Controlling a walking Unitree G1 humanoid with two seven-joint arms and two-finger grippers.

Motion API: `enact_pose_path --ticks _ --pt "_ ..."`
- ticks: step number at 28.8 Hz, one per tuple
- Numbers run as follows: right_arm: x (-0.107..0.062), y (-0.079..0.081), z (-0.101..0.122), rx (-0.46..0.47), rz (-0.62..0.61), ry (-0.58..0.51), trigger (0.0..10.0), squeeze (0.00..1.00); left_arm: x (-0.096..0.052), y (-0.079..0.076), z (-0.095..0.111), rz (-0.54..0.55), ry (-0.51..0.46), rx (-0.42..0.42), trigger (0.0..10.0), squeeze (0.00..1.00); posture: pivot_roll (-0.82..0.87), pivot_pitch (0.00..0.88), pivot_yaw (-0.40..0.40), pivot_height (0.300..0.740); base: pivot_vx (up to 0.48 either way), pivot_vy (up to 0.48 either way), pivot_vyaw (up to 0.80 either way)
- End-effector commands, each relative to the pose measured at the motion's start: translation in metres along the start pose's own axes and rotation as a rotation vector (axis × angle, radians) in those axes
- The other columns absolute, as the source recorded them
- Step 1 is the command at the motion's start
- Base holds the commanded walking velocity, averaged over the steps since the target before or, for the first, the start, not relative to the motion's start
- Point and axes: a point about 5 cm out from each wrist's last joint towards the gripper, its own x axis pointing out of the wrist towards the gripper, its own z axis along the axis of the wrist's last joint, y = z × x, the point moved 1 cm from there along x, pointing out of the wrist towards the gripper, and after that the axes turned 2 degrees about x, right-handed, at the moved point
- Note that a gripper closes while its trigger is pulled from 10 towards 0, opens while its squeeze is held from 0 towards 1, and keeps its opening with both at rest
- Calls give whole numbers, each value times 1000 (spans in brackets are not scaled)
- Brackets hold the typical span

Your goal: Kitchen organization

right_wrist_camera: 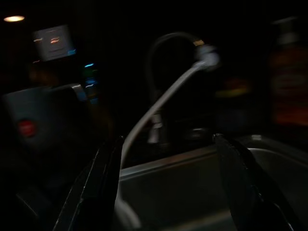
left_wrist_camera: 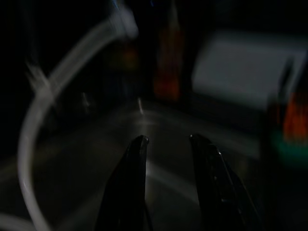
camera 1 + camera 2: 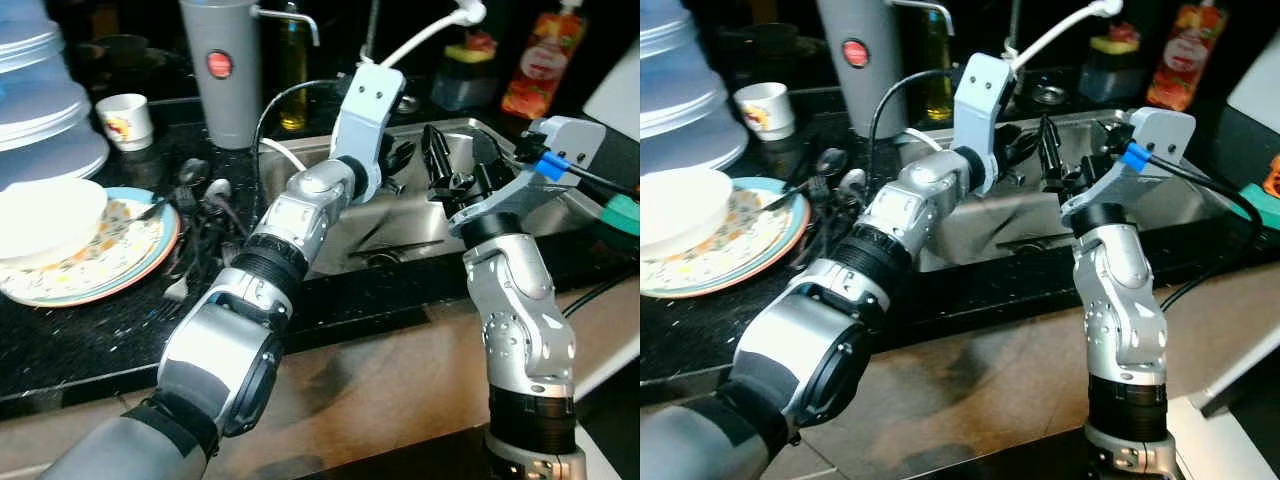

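I am holding both arms over the steel sink (image 3: 420, 235), my landmark here. My left gripper (image 2: 168, 144) is hanging above the basin with its fingers parted, grasping nothing. My right gripper (image 1: 168, 144) is hovering over the sink's right half, fingers spread wide and empty, facing the white spray hose (image 3: 425, 35) that is arching over the sink's back rim. Left of the sink, dark cutlery (image 3: 200, 215) is lying in a heap on the black counter (image 3: 100, 330). Further left, a white bowl (image 3: 45, 215) is sitting on a patterned plate (image 3: 120, 255). Behind the sink's left corner a grey canister (image 3: 220, 70) is standing beside a small mug (image 3: 125, 120).
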Motion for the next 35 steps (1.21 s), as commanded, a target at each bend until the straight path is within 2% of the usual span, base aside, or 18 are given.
enact_pose_path --ticks 1,2,3,5,6,8,9,11,12,13,15,16,20,22,26,29,30,35 --pt "-3 2 1 0 -2 4 10000 0 -9 29 35 65 -120 61 10000 0 -72 0 34 740 0 0 0" --pt "-3 3 -1 2 2 9 10000 0 -13 37 35 85 -79 131 10000 0 -72 0 34 740 0 0 0" --pt "-3 3 -1 2 2 9 10000 0 -13 37 35 85 -79 131 10000 0 -72 0 34 740 0 0 0" --pt "-4 5 -3 6 10 14 10000 0 -23 49 26 71 34 367 10000 0 -55 0 28 740 0 0 0" --pt "-3 6 -4 8 13 16 10000 0 -31 55 20 30 74 506 10000 0 -55 0 28 740 0 0 0" --pt "-2 6 -5 12 20 18 10000 0 -55 67 14 -123 129 701 10000 0 -41 0 23 740 0 0 0" --pt "-2 6 -5 12 20 18 10000 0 -55 67 14 -123 129 701 10000 0 -41 0 23 740 0 0 0" --pt "0 8 -7 17 32 21 10000 0 -85 85 12 -292 226 853 10000 0 3 0 17 740 0 0 0" --pt "1 9 -7 19 38 21 10000 0 -101 93 12 -371 289 900 10000 0 3 0 17 740 0 0 0" --pt "1 9 -7 19 38 21 10000 0 -101 93 12 -371 289 900 10000 0 3 0 17 740 0 0 0" --pt "3 10 -8 25 43 20 10000 0 -125 105 17 -477 379 933 10000 0 16 0 22 740 0 0 0" --pt "3 10 -8 25 43 20 10000 0 -125 105 17 -477 379 933 10000 0 16 0 22 740 0 0 0" --pt "2 11 -11 36 41 20 10000 0 -163 111 25 -637 514 892 10000 0 30 0 33 740 0 0 0" --pt "2 12 -12 40 40 22 10000 0 -174 110 22 -697 564 882 10000 0 34 0 34 740 0 0 0" --pt "2 14 -13 44 46 21 10000 0 -182 105 9 -782 597 860 10000 0 31 0 33 740 0 0 0" --pt "2 13 -12 41 45 21 10000 0 -180 101 0 -801 598 846 10000 0 19 0 33 740 0 0 0" --pt "2 12 -11 36 41 18 10000 0 -181 100 -8 -820 620 854 10000 0 12 0 36 740 0 0 0" --pt "3 10 -10 32 34 10 10000 0 -186 96 -16 -864 653 878 10000 0 6 0 42 740 0 0 0"
